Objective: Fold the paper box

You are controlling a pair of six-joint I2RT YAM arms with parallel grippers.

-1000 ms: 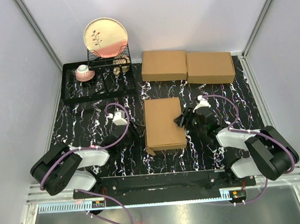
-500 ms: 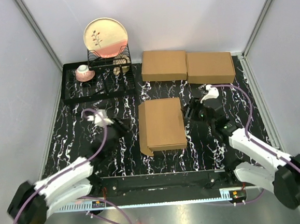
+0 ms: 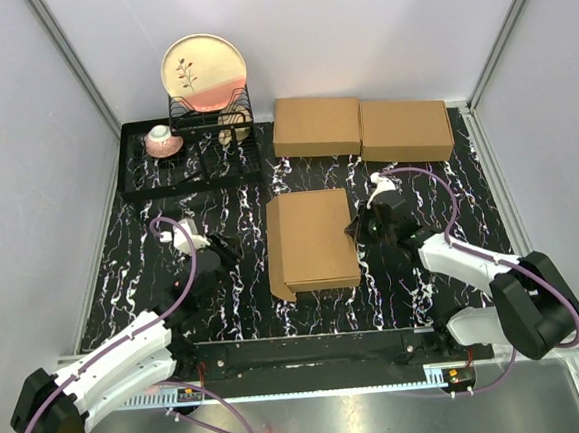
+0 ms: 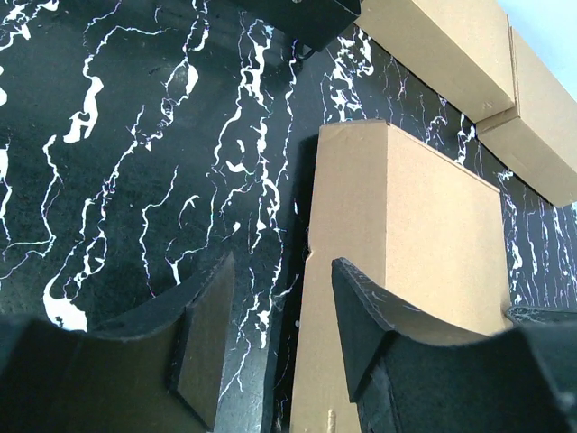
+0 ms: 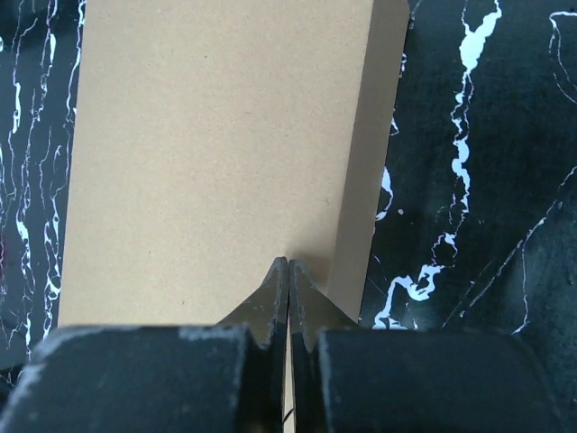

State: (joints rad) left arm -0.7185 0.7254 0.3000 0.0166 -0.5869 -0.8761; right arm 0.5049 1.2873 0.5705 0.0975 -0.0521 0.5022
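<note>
The right gripper [image 5: 288, 271] has snapped shut, its tips now resting on the paper box [image 5: 216, 135] directly beneath and ahead. The left gripper [image 4: 281, 275] hangs open, with the box ahead-right. This looks like the final tucking step; the next move probably calls for pressing the loose left wall home.

matt brown corrugated-cardboard paper box [image 3: 316, 236], smooth black marble-look tabletop [image 3: 130, 229] with white veins, glossy ceramic plate [image 3: 205, 71]
</note>
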